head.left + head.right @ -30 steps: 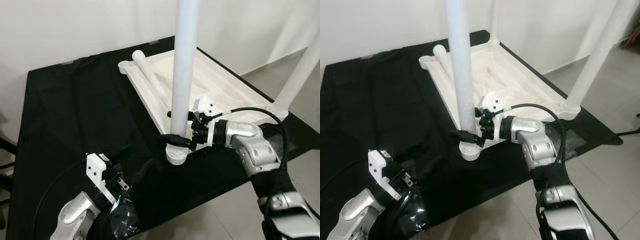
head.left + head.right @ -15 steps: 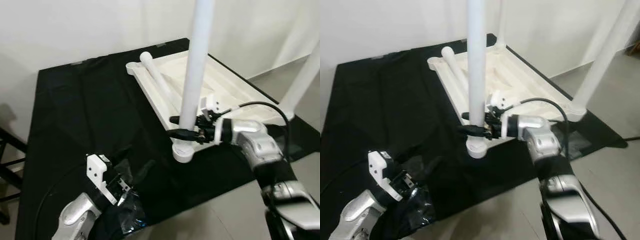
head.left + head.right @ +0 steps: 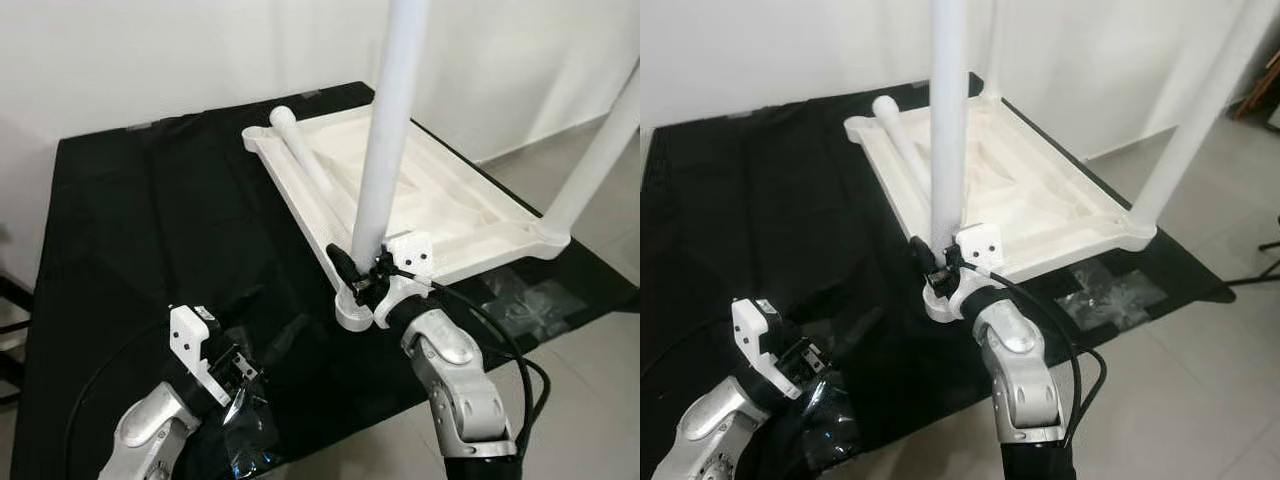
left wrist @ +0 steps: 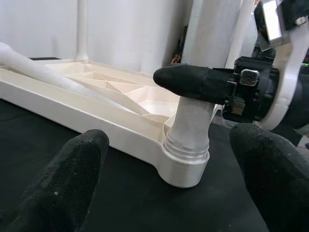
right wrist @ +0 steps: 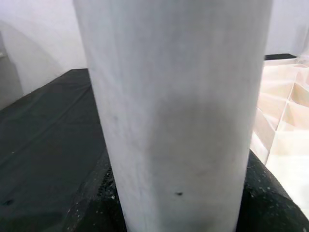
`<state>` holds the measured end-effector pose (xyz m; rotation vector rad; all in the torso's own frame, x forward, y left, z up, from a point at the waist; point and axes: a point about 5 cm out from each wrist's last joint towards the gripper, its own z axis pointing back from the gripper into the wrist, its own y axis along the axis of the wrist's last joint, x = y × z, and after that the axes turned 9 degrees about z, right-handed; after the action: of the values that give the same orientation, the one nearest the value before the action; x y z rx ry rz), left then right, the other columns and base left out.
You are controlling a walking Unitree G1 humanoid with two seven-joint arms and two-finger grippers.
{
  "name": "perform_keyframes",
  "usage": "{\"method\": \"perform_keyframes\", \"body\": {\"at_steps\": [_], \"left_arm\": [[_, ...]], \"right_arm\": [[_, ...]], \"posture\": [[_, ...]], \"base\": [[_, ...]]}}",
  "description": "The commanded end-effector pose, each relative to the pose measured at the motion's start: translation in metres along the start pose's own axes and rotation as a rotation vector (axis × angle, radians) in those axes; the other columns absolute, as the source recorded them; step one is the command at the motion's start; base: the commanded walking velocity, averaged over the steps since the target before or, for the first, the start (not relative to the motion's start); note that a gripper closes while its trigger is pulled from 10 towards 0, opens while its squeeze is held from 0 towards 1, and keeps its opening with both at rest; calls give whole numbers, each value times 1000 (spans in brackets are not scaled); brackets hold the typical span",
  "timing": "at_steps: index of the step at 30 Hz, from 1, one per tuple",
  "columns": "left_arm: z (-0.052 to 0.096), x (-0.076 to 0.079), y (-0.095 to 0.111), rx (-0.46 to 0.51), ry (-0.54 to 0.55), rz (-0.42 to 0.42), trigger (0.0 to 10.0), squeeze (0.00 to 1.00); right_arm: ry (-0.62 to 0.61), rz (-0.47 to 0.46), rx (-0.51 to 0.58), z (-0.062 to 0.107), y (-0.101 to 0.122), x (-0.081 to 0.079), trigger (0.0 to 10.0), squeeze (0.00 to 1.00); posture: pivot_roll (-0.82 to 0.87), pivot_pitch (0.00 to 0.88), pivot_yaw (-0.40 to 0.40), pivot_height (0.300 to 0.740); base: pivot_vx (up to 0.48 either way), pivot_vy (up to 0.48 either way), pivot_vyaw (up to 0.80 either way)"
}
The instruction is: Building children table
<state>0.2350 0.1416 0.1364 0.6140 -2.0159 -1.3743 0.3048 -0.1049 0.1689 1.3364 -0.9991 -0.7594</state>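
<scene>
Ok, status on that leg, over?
Right gripper clamped on upright white plastic leg near corner socket. Left gripper open, idle. Loose leg on tabletop.

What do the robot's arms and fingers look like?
Both arms are shiny silver with rounded joints. The right arm has thin black cables looping alongside it. Each wrist carries a white blocky bracket with small dark dots. The left gripper and the right gripper each have two long black fingers with a rough, grainy surface and rounded tips.

Tabletop [image 3: 440, 200] upside down on mat [image 3: 150, 230]; loose leg [image 3: 305, 165] lying in it, upright leg [image 3: 385, 140] at near corner, floor [image 3: 590, 400] to the right.
</scene>
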Motion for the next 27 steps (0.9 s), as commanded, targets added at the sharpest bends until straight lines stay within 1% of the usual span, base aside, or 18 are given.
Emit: {"method": "perform_keyframes", "body": {"at_steps": [1, 4, 5, 6, 7, 11, 12, 13, 14, 15, 18, 19, 20, 21, 22, 23, 24, 27], "left_arm": [[2, -2, -1, -24, -4, -6, 10000, 0], [2, -2, -1, -21, 4, -10, 10000, 0], [3, -3, 0, -16, 14, -12, 10000, 0], [3, -4, 0, -13, 21, -13, 10000, 0], [2, -4, 0, -14, 18, -11, 10000, 0], [2, -4, 0, -14, 18, -11, 10000, 0], [2, -4, 0, -16, 13, -9, 10000, 0], [2, -4, 0, -16, 13, -9, 10000, 0], [1, -4, -1, -18, 8, -7, 10000, 0], [0, -3, -1, -18, 6, -5, 10000, 0], [0, -3, -1, -18, 6, -5, 10000, 0], [-1, -3, -2, -17, 6, -4, 10000, 0], [-1, -3, -2, -17, 6, -4, 10000, 0], [-2, -3, -3, -16, 7, -4, 10000, 0], [-3, -3, -3, -14, 8, -5, 10000, 0], [-3, -3, -3, -14, 8, -5, 10000, 0], [-3, -3, -3, -13, 9, -6, 10000, 0], [-3, -3, -3, -13, 9, -6, 10000, 0]], "right_arm": [[-19, -68, -224, 9, -49, 5, 0, 0], [-2, -50, -215, 9, -48, 1, 0, 0], [-14, -32, -235, 10, -48, 3, 10000, 0], [-32, -24, -254, 10, -47, 5, 10000, 0], [-4, -31, -241, 8, -41, 6, 10000, 1000], [-4, -31, -241, 8, -41, 6, 10000, 1000], [34, -39, -222, 6, -35, 7, 10000, 1000], [34, -39, -222, 6, -35, 7, 10000, 1000], [84, -50, -173, 1, -22, 7, 10000, 1000], [181, -40, -124, -4, -9, 8, 10000, 1000], [181, -40, -124, -4, -9, 8, 10000, 1000], [333, 4, -86, -9, 4, 10, 10000, 1000], [333, 4, -86, -9, 4, 10, 10000, 1000], [455, 61, -59, -12, 13, 14, 10000, 957], [571, 111, -30, -14, 21, 22, 10000, 0], [571, 111, -30, -14, 21, 22, 10000, 0], [634, 141, -13, -15, 26, 27, 10000, 0], [634, 141, -13, -15, 26, 27, 10000, 0]], "posture": [[-52, 183, 14, 740], [-52, 184, 20, 740], [-51, 180, 19, 740], [-51, 180, 19, 740], [-50, 175, 19, 740], [-50, 175, 19, 740], [-52, 173, 21, 740], [-52, 173, 21, 740], [-52, 169, 22, 740], [-52, 165, 20, 740], [-52, 165, 20, 740], [-49, 159, 16, 740], [-49, 159, 16, 740], [-42, 155, 13, 740], [-41, 149, 12, 740], [-41, 149, 12, 740], [-41, 149, 12, 740], [-41, 149, 12, 740]], "base": [[0, 0, 0], [0, 0, 0], [0, 0, 0], [0, 0, 0], [0, 0, 0], [0, 0, 0], [0, 0, 0], [0, 0, 0], [0, 0, 0], [0, 0, 0], [0, 0, 0], [0, 0, 0], [0, 0, 0], [0, 0, 0], [0, 0, 0], [0, 0, 0], [0, 0, 0], [0, 0, 0]]}}
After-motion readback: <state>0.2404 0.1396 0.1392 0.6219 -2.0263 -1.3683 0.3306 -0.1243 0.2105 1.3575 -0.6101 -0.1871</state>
